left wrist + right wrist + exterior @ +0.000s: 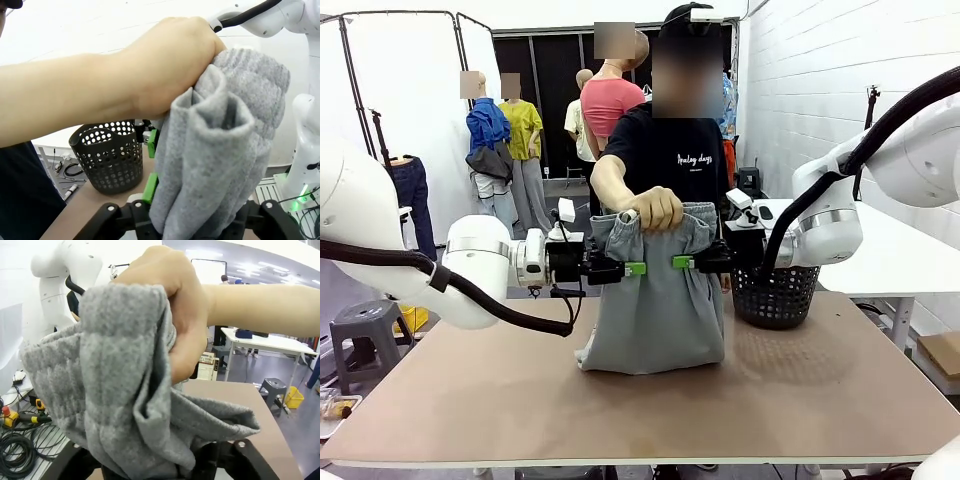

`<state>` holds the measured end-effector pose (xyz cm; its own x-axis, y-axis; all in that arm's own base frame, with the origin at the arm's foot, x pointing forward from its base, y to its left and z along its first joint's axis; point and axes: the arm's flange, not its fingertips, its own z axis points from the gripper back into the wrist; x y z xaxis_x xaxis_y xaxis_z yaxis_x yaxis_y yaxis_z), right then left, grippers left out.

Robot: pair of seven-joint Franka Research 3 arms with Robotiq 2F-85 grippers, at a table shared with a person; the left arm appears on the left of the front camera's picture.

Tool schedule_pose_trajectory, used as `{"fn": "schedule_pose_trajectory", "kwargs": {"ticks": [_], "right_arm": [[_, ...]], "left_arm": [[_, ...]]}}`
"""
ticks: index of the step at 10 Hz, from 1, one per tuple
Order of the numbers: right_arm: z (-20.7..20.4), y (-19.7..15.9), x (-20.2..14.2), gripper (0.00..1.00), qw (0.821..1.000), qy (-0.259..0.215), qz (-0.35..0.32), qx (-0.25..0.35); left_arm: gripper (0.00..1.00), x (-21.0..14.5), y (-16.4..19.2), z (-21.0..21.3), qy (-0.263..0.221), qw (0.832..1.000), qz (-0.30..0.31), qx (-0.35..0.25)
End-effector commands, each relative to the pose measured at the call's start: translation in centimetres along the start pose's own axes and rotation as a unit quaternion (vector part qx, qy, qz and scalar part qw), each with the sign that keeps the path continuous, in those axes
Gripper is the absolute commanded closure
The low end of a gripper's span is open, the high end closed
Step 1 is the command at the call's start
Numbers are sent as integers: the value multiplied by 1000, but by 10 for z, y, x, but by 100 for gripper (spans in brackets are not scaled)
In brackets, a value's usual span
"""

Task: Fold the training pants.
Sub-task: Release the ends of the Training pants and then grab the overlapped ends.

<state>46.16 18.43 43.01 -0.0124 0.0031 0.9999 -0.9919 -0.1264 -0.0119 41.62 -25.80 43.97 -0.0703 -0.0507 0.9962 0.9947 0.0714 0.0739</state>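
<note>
Light grey soft jersey training pants (pixel 655 310) hang upright over the middle of a brown surface (pixel 820 390); a person's hand (pixel 655 208) bunches the gathered elastic waistband at the top, and the lower end rests crumpled on the surface. The left claw (pixel 638 268) reaches in from the left and the right claw (pixel 678 262) from the right, both just below the waistband, green pads facing each other across the cloth. In each wrist view the grey fabric rises between that claw's black fingers (pixel 107 217); cloth hides most of the pads, so I cannot tell whether either claw is clamped on it or merely straddling it. A black mesh plastic basket (pixel 775 298) stands just beside the pants, on the right.

The step in hand looks like taking the waistband over from the person. To do it well, each claw should probably pinch a full thickness of fabric near its own side edge, at matching heights, so the pants hang level; the two should then draw apart evenly to flatten the waistband; the lower end needs to be laid away from the basket.

Writing: the person's black T-shirt (pixel 670 150) carries white script that seems to read "Analog days"; a smaller line beneath is too small to read; the pants are plain.
</note>
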Motion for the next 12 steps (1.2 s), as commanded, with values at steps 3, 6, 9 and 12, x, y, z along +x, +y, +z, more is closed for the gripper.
{"fn": "schedule_pose_trajectory", "kwargs": {"ticks": [3,6,9,12], "right_arm": [[2,-3,9,100,1000,-3,-22,19],[2,-3,10,100,999,7,-26,28],[-6,-14,6,100,998,45,-33,25],[0,-2,5,100,999,23,-21,23]], "left_arm": [[100,0,3,2,-6,999,-15,31],[100,-1,7,4,-17,999,-9,33],[100,2,15,8,-36,999,-13,27],[100,-1,8,9,-3,1000,5,23]]}}
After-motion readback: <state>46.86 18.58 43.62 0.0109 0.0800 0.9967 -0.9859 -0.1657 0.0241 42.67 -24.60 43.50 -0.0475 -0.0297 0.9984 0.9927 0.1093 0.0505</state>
